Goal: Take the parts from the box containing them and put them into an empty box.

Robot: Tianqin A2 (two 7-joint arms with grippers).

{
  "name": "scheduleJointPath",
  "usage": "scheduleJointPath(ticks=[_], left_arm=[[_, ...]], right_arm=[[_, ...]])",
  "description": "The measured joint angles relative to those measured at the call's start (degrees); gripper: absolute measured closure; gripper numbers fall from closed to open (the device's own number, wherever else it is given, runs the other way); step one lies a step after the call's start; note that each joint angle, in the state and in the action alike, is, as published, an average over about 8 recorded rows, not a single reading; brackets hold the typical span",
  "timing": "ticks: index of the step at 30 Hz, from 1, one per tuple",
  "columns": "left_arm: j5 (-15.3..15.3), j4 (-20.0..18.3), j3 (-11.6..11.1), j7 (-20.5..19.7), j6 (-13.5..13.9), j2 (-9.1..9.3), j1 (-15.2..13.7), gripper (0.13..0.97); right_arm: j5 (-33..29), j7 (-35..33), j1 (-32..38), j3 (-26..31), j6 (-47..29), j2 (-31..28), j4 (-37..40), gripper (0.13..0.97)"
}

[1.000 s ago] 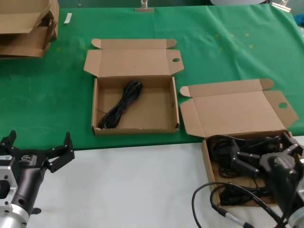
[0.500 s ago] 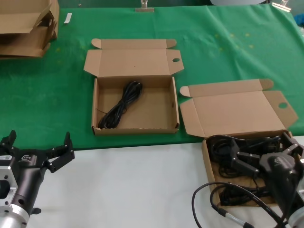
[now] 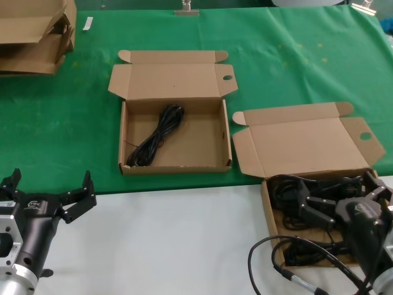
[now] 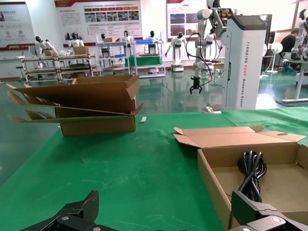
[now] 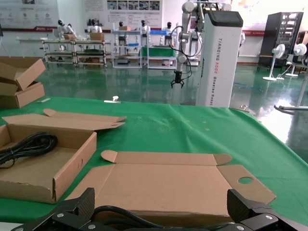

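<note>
Right gripper (image 3: 336,198): fingers spread wide apart, held above the full box (image 3: 268,203) at the near right corner of the work area, over the black cables (image 3: 284,192) piled there; nothing is clamped between the fingers. That box sits partly on the white tabletop (image 3: 178,239) and partly on the green cloth (image 3: 295,61), its lid (image 3: 304,144) laid open and flat toward the far side, with a round hole in one side tab. Second box (image 3: 222,144): on the green cloth, left of the first and farther back, lid open, holding one looped black cable (image 3: 156,138) lying diagonally in its left half. Left gripper (image 3: 49,196): fingers apart, holding nothing, hovering over the white tabletop at the near left, well apart from both boxes. Stack of open cardboard boxes (image 3: 34,34): far left corner of the cloth. A thicker cable with a grey tip (image 3: 288,270) loops over the tabletop beside the right arm.
</note>
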State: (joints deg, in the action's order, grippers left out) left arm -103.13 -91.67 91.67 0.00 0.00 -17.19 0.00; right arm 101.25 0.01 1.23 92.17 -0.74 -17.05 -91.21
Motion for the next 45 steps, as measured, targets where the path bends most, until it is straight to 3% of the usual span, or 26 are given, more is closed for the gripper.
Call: scheduleJointPath(ticks=[45], left_arm=[[0.0, 0.0, 0.0, 0.0, 0.0, 0.0, 0.0, 0.132]], right_arm=[[0.0, 0.0, 0.0, 0.0, 0.0, 0.0, 0.0, 0.129]])
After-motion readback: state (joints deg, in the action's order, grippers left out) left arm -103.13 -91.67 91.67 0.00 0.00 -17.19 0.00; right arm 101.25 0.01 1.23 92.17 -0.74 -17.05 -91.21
